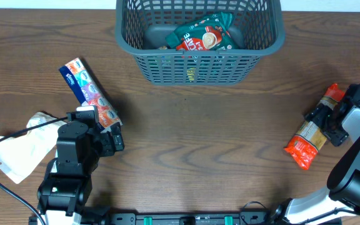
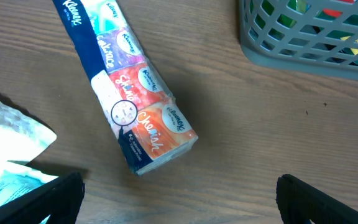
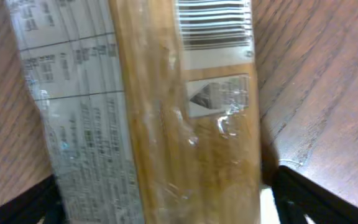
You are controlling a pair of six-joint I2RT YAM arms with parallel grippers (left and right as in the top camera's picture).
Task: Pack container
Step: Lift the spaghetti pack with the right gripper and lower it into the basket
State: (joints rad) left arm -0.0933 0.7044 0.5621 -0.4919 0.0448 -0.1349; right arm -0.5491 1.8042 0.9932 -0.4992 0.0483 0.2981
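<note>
1. Two arms stand at the near edge of the wooden table (image 1: 199, 144). A white pouch (image 1: 17, 150) lies flat beside the left arm.
2. We see the left gripper (image 1: 105, 130) over the near end of a Kleenex tissue pack (image 1: 86, 87). Its jaws are spread wide, and the pack lies flat on a slant.
3. On our right, the right gripper (image 1: 327, 122) straddles the middle of a long red-ended packet (image 1: 308, 134). Its jaws are apart, one finger on each side. The wrist view shows the packet's barcode and fine print.
4. Farthest off, the container (image 1: 199, 53) stands upright at the far middle of the table, well apart from both grippers. Green and red packets (image 1: 202, 34) lie inside it.
</note>
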